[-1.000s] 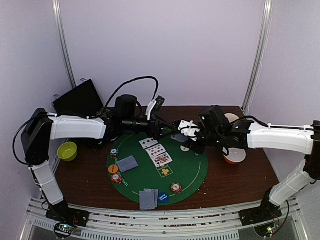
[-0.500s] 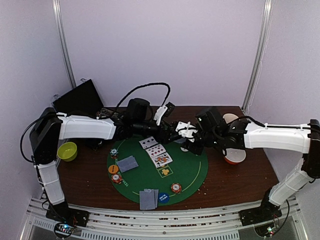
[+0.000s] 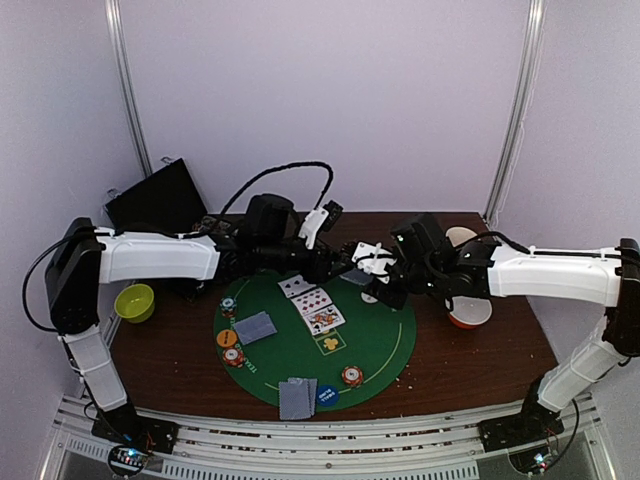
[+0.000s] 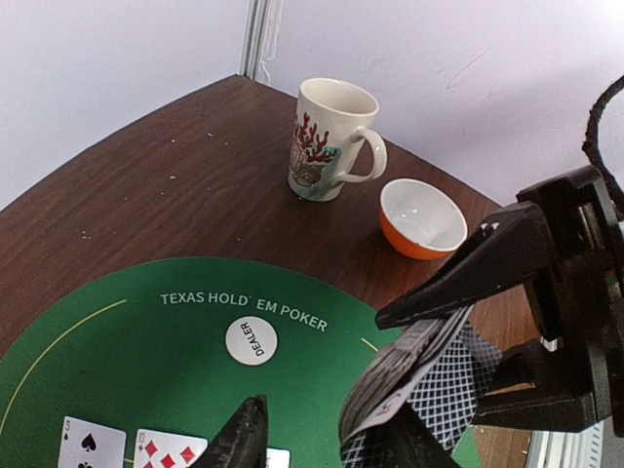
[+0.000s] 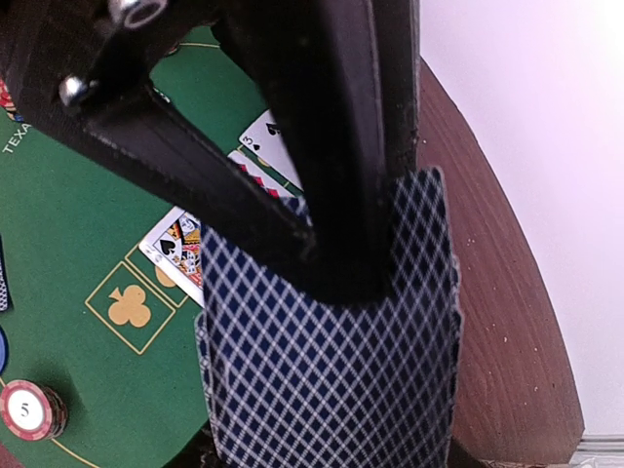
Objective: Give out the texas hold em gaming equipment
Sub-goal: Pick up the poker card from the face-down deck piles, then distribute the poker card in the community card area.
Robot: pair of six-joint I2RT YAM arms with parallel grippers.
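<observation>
A dark wooden table (image 3: 470, 360) carries a round green mat (image 3: 375, 345) printed TEXAS HOLD'EM POKER. Clock directions here are read on the mat in the top view, with 12 o'clock toward the far wall.

The left arm (image 3: 150, 255) reaches in from 9 o'clock and the right arm (image 3: 560, 275) from 3 o'clock. Their wrists meet above the mat's rim at about 1 o'clock. A black panel (image 3: 155, 198) stands at the table's far-left corner, towards 10 o'clock.

Off the mat, a lime-green bowl (image 3: 134, 302) sits at 9 o'clock. An orange-red bowl (image 4: 421, 216) with a white inside sits at 3 o'clock, and a beige mug (image 4: 331, 136) stands upright just beyond it.

The right gripper (image 3: 372, 272) is clamped on a deck of cards (image 5: 331, 390) with a dark lattice back, held slightly fanned above the mat. The left gripper (image 4: 322, 441) faces the deck with its jaws partway apart and not closed on the cards. One of its fingers (image 4: 244, 439) is clear of the deck. The other lies at the deck's lower edge, and contact there cannot be told.

On the mat:
- A row of face-up cards (image 3: 310, 305) lies just towards 12 o'clock from the centre.
- Grey-backed cards (image 3: 255, 326) lie at 9 o'clock, and more grey-backed cards (image 3: 297, 397) at 6 o'clock.
- A chip stack (image 3: 229, 305) stands at 10 o'clock, a second chip stack (image 3: 234, 355) at 8 o'clock, and a third chip stack (image 3: 351, 375) at 5 o'clock.
- The orange disc (image 3: 227, 338) lies between the first two stacks.
- The blue disc (image 3: 327, 395) lies just beside the 6 o'clock cards.
- The white dealer disc (image 4: 252, 341) lies at 2 o'clock.
</observation>
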